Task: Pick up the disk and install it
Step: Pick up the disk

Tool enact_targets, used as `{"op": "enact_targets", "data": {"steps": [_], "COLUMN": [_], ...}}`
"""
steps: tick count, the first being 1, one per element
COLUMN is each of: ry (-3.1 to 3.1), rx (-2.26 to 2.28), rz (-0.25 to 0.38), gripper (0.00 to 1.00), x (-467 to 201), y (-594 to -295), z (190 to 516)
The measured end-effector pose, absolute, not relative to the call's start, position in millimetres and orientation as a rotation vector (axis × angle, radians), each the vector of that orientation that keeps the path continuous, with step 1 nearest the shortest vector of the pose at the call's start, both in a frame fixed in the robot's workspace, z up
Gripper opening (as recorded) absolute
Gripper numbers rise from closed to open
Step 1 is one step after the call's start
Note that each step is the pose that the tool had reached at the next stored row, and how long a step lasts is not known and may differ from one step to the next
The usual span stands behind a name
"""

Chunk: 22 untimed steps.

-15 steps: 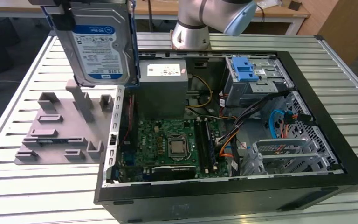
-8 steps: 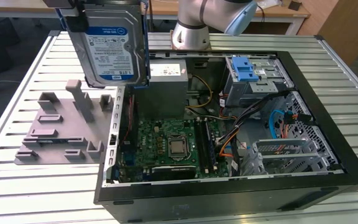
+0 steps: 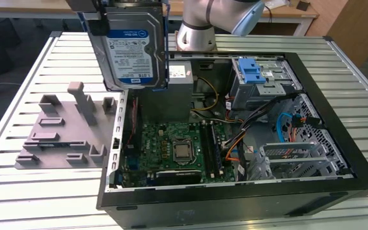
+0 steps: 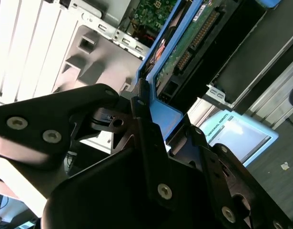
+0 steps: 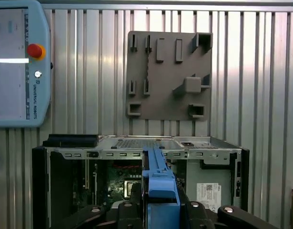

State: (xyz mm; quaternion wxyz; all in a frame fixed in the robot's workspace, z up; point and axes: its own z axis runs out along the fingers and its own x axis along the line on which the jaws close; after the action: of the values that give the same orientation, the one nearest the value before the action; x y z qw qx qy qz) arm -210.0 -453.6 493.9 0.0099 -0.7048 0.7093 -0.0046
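The disk (image 3: 132,48), a silver-grey drive with a white-and-blue label in a blue carrier bracket, hangs upright in the air above the open computer case's wall (image 3: 117,143) on the exterior view's left. My gripper (image 4: 160,119) is shut on the carrier's blue edge, one black finger on each side. The second wrist view shows the disk's green circuit-board side (image 4: 184,52). In the first wrist view the blue carrier edge (image 5: 156,171) rises between my gripper's (image 5: 160,210) fingers, over the open case (image 5: 136,143).
In the case, a silver drive cage with a blue latch (image 3: 256,72) sits at the back right, and a grey box with a white sticker (image 3: 178,79) stands behind the motherboard (image 3: 178,143). A grey fixture plate (image 3: 56,139) lies beside the case. A teach pendant (image 5: 17,62) rests on the slatted table.
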Motion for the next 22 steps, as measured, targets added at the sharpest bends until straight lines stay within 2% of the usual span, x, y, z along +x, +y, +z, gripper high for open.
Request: {"op": "enact_targets", "data": {"steps": [22], "ry": [2.211], "rx": [-2.204], "rz": [-0.014], "gripper": [0.36], "x": [-156], "y": [-455], "z": [491]}}
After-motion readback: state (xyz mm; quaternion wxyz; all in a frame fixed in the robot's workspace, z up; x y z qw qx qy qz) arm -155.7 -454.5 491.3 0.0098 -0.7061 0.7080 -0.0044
